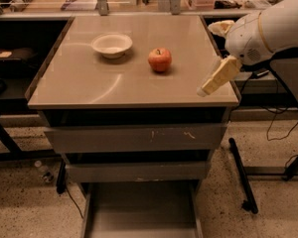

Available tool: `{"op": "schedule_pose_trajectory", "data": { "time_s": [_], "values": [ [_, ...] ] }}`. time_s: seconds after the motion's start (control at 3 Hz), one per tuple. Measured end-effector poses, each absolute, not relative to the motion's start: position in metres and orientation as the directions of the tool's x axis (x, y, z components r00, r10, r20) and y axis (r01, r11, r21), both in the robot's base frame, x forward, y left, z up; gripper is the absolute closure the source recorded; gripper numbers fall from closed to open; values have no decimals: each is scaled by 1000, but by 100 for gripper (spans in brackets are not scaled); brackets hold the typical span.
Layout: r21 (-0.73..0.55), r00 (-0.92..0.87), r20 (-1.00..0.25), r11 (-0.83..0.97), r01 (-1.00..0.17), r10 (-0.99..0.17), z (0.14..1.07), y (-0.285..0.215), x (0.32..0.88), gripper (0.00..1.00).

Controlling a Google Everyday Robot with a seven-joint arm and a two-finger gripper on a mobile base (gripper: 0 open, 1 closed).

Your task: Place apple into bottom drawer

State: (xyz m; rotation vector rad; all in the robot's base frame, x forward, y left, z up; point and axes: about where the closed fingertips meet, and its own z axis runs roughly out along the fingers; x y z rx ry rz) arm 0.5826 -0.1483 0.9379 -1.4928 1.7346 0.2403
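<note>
The red apple [160,59] with yellowish patches and a short stem stands on the beige cabinet top [89,83], right of centre. My gripper [217,77] hangs over the top's right edge, to the right of the apple and a little nearer the front, apart from it and holding nothing. The bottom drawer [139,209] is pulled out below, a grey tray with a plain floor and low side rails, nothing in it.
A white bowl [111,44] stands on the top left of the apple. Two grey drawer fronts [134,139] are closed above the open drawer. Black table legs [242,175] and cables lie on the floor at right. Dark shelves [10,78] stand at left.
</note>
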Motion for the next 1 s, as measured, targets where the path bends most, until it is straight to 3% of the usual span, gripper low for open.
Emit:
{"op": "schedule_pose_trajectory", "data": {
  "time_s": [1.0],
  "values": [
    [-207,-20,-756,268,-941,-654,894,-99,644,0]
  ]
}}
